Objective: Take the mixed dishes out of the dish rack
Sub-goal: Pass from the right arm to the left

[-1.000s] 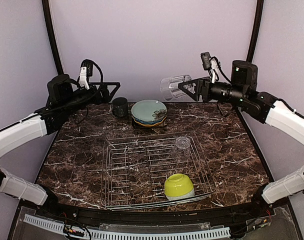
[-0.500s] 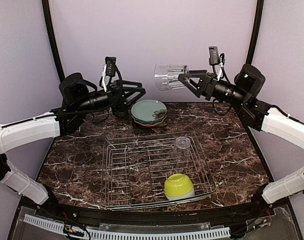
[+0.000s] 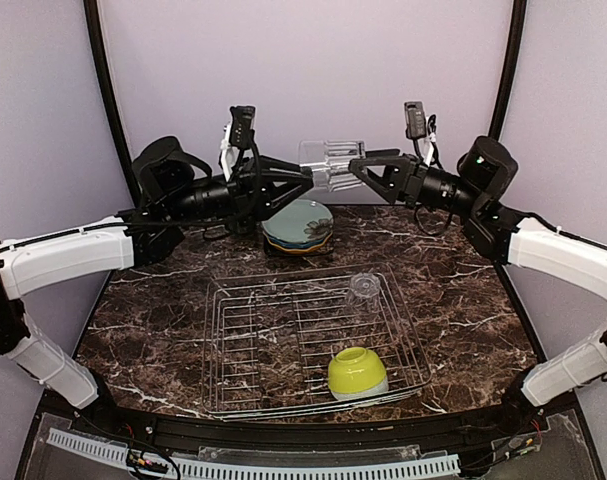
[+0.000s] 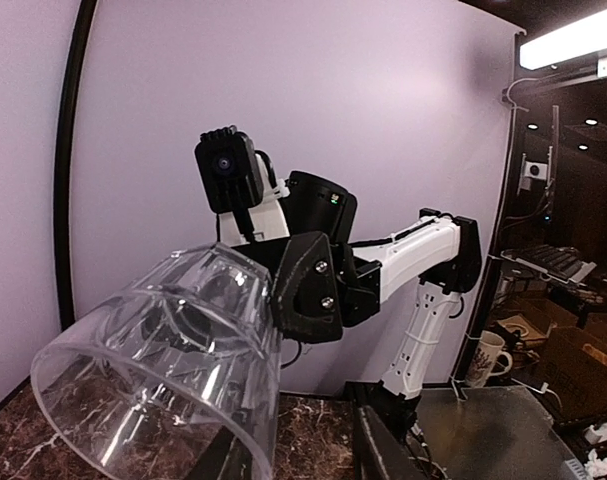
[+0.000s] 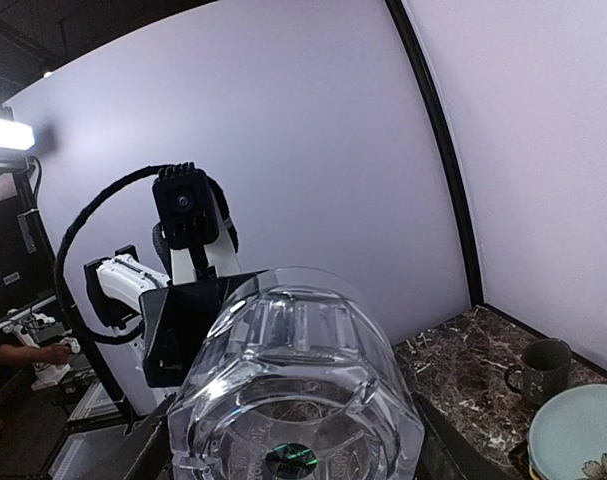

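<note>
High above the bench [image 3: 463, 300] we see the right end effector [image 3: 355, 166] clamped on a glass [image 3: 329, 160], the left end effector [image 3: 308, 178] at its rim, whether gripping we cannot tell.

Top view: fixed high behind arm bases, looked down and forward, took in whole counter [image 3: 463, 300] and dish rack [image 3: 283, 330] from afar. Left wrist view: faced right, close on clear glass [image 4: 163, 370], right arm [image 4: 423, 250] behind. Right wrist view: faced left, glass [image 5: 298, 390] nearer, left arm [image 5: 118, 278] behind. All three shared that glass [image 3: 333, 165].
</note>
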You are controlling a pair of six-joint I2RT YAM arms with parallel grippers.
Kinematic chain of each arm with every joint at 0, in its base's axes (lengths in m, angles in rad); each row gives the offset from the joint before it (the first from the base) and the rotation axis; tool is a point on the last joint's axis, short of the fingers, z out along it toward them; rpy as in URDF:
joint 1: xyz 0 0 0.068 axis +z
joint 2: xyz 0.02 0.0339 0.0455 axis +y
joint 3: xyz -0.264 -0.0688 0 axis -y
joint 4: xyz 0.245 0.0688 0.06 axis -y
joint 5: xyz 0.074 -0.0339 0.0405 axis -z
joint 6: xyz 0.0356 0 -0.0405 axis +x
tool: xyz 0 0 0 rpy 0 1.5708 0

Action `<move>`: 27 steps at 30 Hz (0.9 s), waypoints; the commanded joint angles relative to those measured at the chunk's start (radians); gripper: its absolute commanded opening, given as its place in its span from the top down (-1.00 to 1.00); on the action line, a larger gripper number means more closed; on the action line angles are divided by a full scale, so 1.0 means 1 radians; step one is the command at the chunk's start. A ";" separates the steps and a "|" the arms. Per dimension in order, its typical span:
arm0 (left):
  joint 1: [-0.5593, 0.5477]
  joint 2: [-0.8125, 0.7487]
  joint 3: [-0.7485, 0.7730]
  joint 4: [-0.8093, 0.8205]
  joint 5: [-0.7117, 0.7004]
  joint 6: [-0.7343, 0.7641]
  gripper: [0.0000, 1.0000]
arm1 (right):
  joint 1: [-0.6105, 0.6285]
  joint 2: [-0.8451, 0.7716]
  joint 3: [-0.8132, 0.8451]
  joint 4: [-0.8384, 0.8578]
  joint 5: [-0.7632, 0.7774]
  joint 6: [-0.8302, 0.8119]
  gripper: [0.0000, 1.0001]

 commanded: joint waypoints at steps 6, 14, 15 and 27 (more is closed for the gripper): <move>-0.009 0.015 0.028 0.096 0.027 -0.055 0.88 | -0.004 0.038 -0.044 0.185 -0.048 0.081 0.12; -0.009 -0.010 0.008 0.082 -0.009 -0.072 0.99 | -0.006 0.054 -0.064 0.186 -0.030 0.087 -0.52; -0.009 -0.014 0.002 0.068 -0.026 -0.065 0.99 | -0.007 0.052 -0.068 0.184 -0.023 0.086 -0.65; -0.003 -0.034 -0.009 -0.009 -0.064 -0.055 0.99 | -0.038 0.069 -0.090 0.202 -0.040 0.124 -0.73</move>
